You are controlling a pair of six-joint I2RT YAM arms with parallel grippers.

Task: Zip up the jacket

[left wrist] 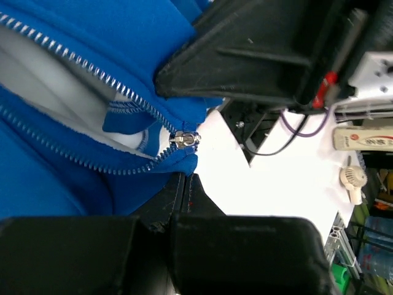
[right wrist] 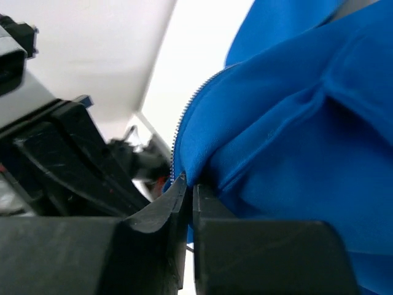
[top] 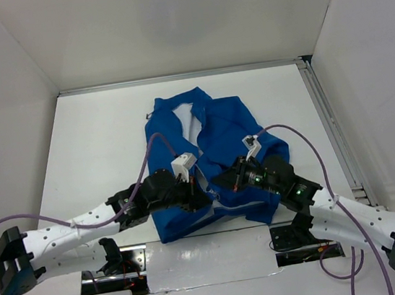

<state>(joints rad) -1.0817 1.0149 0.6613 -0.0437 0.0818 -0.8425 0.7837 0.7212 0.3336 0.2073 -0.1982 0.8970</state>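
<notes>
Barely started: slider (left wrist: pixel 184 140) sits at the jacket (top: pixel 224 126) hem, teeth (left wrist: pixel 80 61) above it unjoined; left fingers (left wrist: pixel 167 206) clench that hem, right fingers (right wrist: pixel 161 215) hover empty near the jacket's front edge.

white table (top: pixel 101 131) boxed in by plain white walls (top: pixel 180 19), evenly lit.

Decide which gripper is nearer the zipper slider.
Left. The left gripper pinches the jacket just below the zipper slider; the right gripper hovers empty near the toothed front edge farther off, no slider in its view.
</notes>
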